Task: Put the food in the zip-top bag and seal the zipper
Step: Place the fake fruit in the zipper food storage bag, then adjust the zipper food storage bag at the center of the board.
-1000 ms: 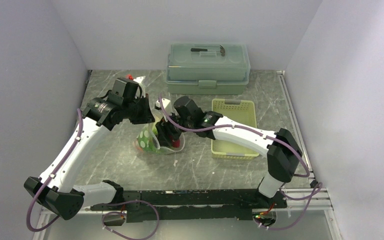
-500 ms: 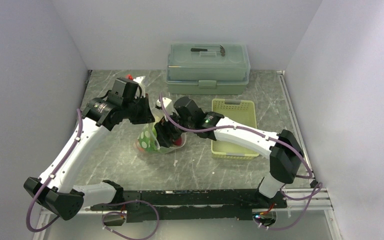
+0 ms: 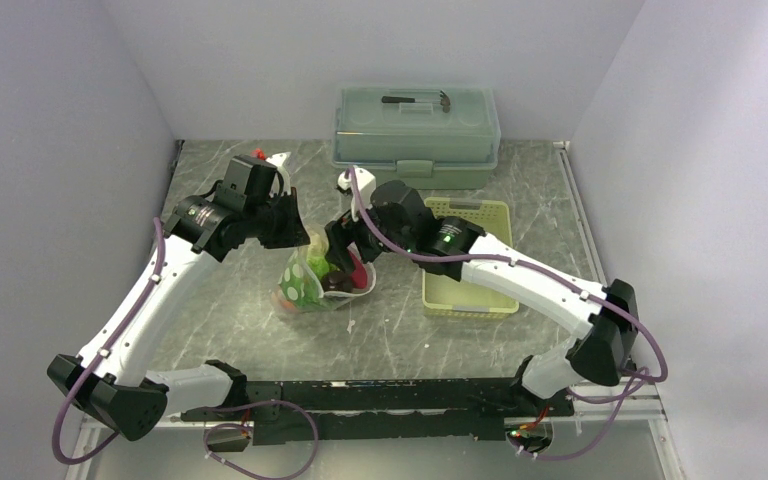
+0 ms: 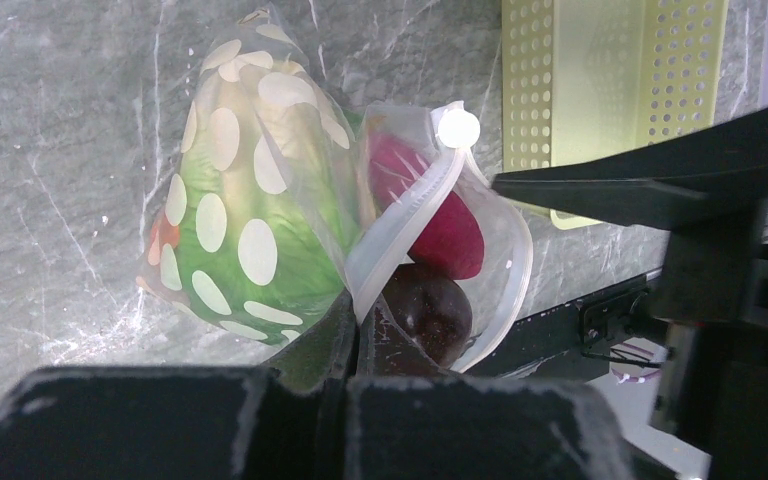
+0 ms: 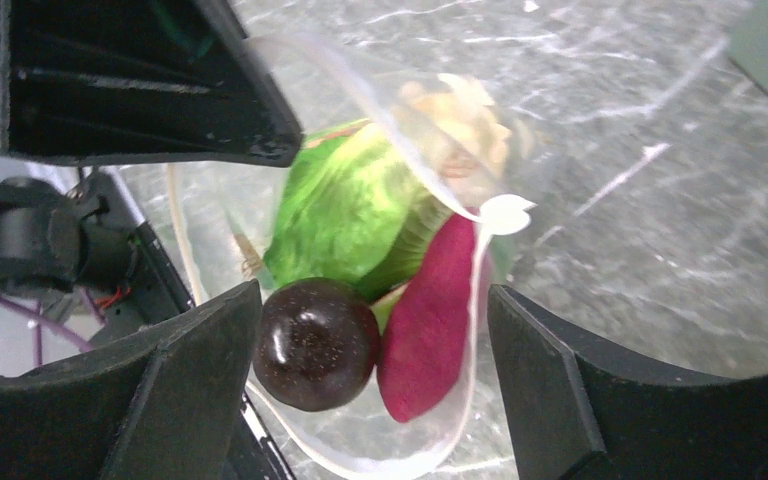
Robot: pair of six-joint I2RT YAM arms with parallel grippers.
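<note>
Your left gripper has its jaws pinched narrow on the mouth edge of the zip-top bag, right where the zipper runs down between the fingers. The bag rests on the desk between the two arms, just left of the yellow perforated tray and well apart from the lidded box at the back.

The mouth gapes open, and the zipper is not pressed together. Through the dotted plastic you can see the green lettuce filling the body of the bag, with a bit of orange-red fruit at its far side. The magenta root and the dark round piece lie side by side, touching, at the mouth, inside the loop of the rim.

Your right gripper hangs just over that opening with its jaws spread wide and gripping nothing; in the right wrist view the root and the dark piece show between the two fingers, down in the bag. In the top view it sits close beside the left gripper, at the bag's tray-side edge
</note>
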